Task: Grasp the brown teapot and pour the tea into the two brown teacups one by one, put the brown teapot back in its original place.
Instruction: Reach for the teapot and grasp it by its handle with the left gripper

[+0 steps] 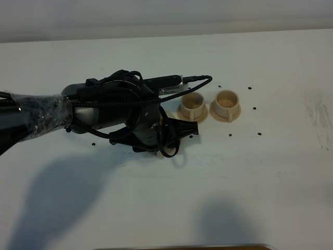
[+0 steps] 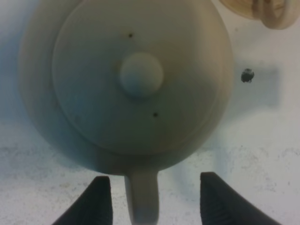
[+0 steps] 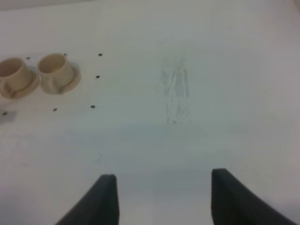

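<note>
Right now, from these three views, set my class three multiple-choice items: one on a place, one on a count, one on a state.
1. Where is the teapot's handle?
A. Between the left gripper's fingers
B. Turned away from that gripper
C. Hooked on a cup

2. How many cups stand on the table?
A. One
B. Two
C. Four

3. What state is the right gripper in?
A. Shut on a cup
B. Open, holding nothing
C. Shut on the teapot

Answers:
1 A: the handle lies in the gap between the two fingers, with a space on each side.
2 B: two cups stand side by side, each on a saucer.
3 B: its fingers stand apart with only table between them.
</note>
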`<state>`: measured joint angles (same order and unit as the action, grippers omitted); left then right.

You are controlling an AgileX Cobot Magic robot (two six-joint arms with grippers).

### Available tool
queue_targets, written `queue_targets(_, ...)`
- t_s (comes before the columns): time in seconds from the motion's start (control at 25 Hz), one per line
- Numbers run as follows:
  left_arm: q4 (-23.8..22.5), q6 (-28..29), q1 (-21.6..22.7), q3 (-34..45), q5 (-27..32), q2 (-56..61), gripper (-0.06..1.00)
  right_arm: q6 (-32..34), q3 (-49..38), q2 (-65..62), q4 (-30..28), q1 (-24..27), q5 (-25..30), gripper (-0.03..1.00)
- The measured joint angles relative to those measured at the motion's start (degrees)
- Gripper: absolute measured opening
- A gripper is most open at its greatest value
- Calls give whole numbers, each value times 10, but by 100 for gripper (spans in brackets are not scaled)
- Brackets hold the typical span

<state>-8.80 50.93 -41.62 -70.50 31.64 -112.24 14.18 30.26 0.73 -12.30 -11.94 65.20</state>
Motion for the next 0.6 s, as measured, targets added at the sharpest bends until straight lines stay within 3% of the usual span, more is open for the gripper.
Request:
queue_targets(0.32,0,-1,0,0,0,-7,46,0,0,0,0,0,0,43)
queue_targets(0.6,-1,-2,0,0,3,-9,31,0,0,0,0,0,0,43)
